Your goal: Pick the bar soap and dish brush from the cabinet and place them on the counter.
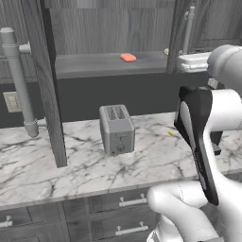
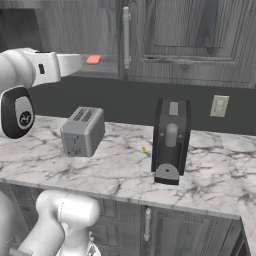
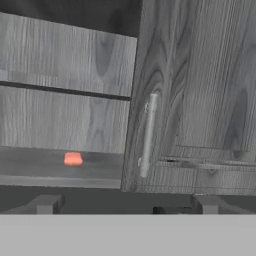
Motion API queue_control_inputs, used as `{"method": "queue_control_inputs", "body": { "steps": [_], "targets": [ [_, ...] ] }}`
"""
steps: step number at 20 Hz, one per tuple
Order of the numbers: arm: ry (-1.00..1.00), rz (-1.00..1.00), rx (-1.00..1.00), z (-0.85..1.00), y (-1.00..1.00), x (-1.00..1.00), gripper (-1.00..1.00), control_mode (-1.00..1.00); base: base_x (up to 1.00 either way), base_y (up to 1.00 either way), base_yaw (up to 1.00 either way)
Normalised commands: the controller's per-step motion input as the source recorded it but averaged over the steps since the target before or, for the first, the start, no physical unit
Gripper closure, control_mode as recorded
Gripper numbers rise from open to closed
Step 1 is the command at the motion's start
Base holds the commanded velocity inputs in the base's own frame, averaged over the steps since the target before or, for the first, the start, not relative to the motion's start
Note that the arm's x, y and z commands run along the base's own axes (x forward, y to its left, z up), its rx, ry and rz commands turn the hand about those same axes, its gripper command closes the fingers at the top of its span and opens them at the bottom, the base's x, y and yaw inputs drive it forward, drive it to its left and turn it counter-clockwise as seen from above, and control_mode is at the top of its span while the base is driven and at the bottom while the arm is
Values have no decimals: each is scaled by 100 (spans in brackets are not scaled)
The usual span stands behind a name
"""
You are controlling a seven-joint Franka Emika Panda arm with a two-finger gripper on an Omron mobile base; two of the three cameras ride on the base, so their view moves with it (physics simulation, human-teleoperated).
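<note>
Your first target, the bar soap [image 1: 128,57], lies flat on the grey shelf of the cabinet [image 1: 108,64], out in the open part where the door [image 1: 47,80] has been swung aside, so nothing stands between it and an approach from the front. In the hand view the bar soap sits low and left on that shelf, with the shut right-hand door and its silver bar handle [image 3: 148,135] just beside it, which suggests you are lined up a little to the right of where you need to be. The dish brush I cannot pick out with any confidence (there is a small pale thing at the shelf's far right edge in the left base view, too small to name).

The gripper [image 3: 127,204] hangs level with the shelf, well short of the soap, its jaws spread wide and empty, which suits a flat bar you will have to straddle.

Below, the counter [image 1: 156,156] carries a toaster [image 1: 117,129], a tiny yellow speck [image 2: 144,149] and a dark coffee machine [image 2: 171,141]; the bare marble between them looks to me like the sensible drop spot.
</note>
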Motion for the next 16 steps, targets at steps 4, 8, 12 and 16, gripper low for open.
{"method": "queue_control_inputs", "body": {
  "steps": [4,8,12,16],
  "targets": [
    [-4,-2,5,-1,-28,-2,-100,-100,0,0,0],
    [-9,0,8,-11,-17,0,-100,-100,0,0,0],
    [-15,0,9,-15,-10,0,-100,-100,0,0,0],
    [-17,0,8,-15,-9,0,-100,-100,0,0,0]
  ]
}}
